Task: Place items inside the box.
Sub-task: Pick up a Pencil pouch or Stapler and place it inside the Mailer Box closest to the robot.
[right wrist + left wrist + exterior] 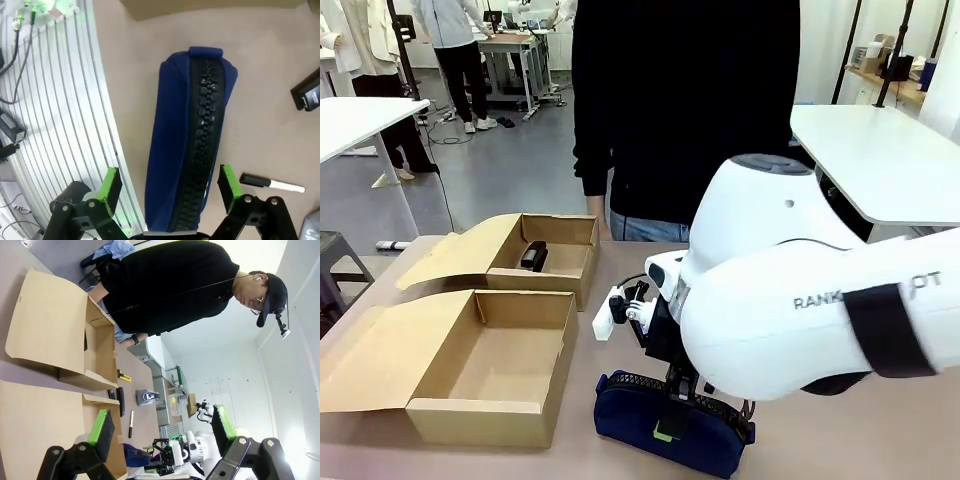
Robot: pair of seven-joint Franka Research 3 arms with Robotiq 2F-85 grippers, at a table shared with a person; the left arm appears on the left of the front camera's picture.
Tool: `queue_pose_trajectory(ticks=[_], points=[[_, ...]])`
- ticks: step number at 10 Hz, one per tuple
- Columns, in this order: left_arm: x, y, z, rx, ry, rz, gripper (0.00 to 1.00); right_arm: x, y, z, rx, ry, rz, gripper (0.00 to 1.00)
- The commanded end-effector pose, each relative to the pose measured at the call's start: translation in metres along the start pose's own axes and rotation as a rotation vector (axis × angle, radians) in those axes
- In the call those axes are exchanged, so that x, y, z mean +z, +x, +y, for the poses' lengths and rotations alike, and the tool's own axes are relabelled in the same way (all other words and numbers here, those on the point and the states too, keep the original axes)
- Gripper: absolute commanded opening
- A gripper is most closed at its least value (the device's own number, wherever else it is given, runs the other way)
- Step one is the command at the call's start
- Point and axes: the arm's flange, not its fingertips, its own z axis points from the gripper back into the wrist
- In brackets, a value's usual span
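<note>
A navy zip pouch [190, 125] lies on the table near the front edge, also seen in the front view [640, 440]. My right gripper [169, 182] is open just above it, one green pad on each long side of the pouch. Beside it lie a white marker with a black cap [272, 184] and a black stapler [307, 92]. Two open cardboard boxes stand to the left: the near box [490, 370] holds nothing and the far box [570, 235] holds a black stapler [534, 256]. My left gripper [162, 430] is open in the air and holds nothing.
A person in black [685, 110] stands at the far side of the table. A yellow knife [124, 375], a grey pouch [147, 396] and black staplers [120, 400] lie beyond the boxes. A ribbed metal rail [75, 100] runs along the table's front edge.
</note>
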Motion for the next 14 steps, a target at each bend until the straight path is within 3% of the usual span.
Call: queue_pose_trajectory(ticks=[1,4,7,8,9,10,11,12,14], points=[[0.0,0.001,0.0,-0.023,-0.025,-0.011,1.0,-0.02,0.015,-0.009,-0.016,-0.01,0.019,1.0],[0.0,0.001,0.0,-0.023,-0.025,-0.011,1.0,-0.034,0.017,-0.009,0.003,0.029,0.099,1.0],[0.0,0.001,0.0,-0.023,-0.025,-0.011,1.0,-0.037,0.017,-0.01,-0.016,0.051,0.117,1.0],[0.0,0.001,0.0,-0.023,-0.025,-0.011,1.0,-0.036,0.018,-0.01,-0.018,0.065,0.133,0.43],[0.0,0.001,0.0,-0.023,-0.025,-0.011,1.0,-0.036,0.018,-0.01,-0.021,0.063,0.125,0.43],[0.0,0.001,0.0,-0.023,-0.025,-0.011,1.0,-0.037,0.018,-0.01,-0.025,0.06,0.126,0.0],[0.0,0.001,0.0,-0.023,-0.025,-0.011,1.0,-0.038,0.017,-0.01,-0.037,0.058,0.131,0.38],[0.0,0.001,0.0,-0.023,-0.025,-0.011,1.0,-0.038,0.017,-0.011,-0.039,0.062,0.136,0.0],[0.0,0.001,0.0,-0.023,-0.025,-0.011,1.0,-0.038,0.017,-0.011,-0.043,0.062,0.139,0.0]])
